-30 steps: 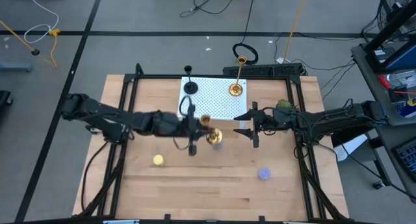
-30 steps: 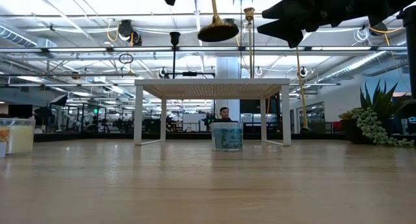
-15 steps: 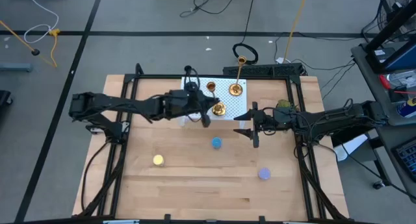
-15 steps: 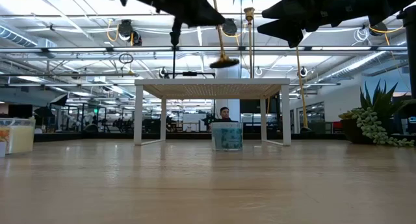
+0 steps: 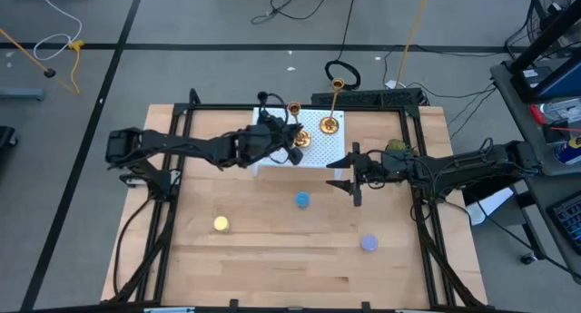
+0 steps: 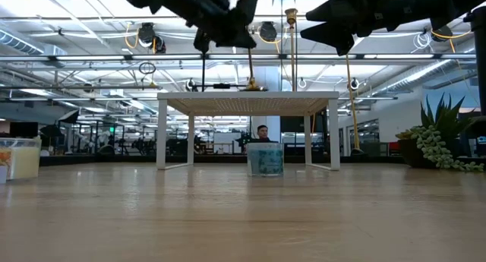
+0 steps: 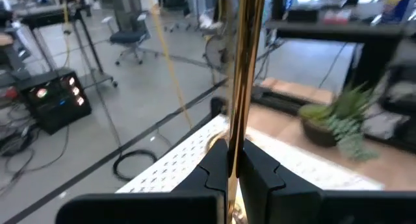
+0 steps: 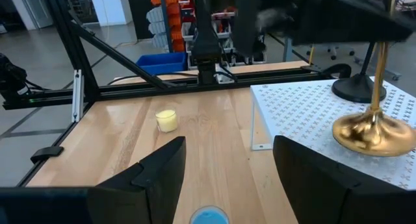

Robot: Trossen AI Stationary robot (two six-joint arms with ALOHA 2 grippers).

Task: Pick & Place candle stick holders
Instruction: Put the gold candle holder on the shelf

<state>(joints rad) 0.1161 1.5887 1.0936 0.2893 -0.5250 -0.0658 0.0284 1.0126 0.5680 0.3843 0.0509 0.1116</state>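
My left gripper [image 5: 287, 139] is over the white perforated stand [image 5: 313, 154], shut on a brass candle stick holder [image 5: 296, 136]. The holder stands upright with its round base [image 6: 253, 86] at the stand's top. A second brass holder [image 5: 331, 122] and a black holder [image 6: 203, 64] stand on the stand by their bases. Blue [image 5: 301, 200], yellow [image 5: 221, 223] and lavender [image 5: 369, 243] round pieces lie on the table. My right gripper [image 5: 349, 174] hangs open and empty, right of the stand. My left gripper pinches the brass holder's slim stem [image 7: 235, 130] between its two fingers, around the stem's middle. The fingers [image 7: 263, 169] come about level from the table's left and lie across the stem. The holder stays upright, its base [image 8: 374, 134] on or just at the stand's top.
A green plant [image 5: 397, 150] sits at the table's right edge, behind my right gripper. A black frame [image 5: 182, 150] runs along the table's sides. The near half of the wooden table [image 5: 290, 268] holds only the three small pieces.
My left gripper has carried the brass holder from above the blue piece at mid-table toward the far edge, over the stand, and lowered it. The holder, lifted and tilted before, now stands upright with its base at the stand's top. My right gripper has kept still.
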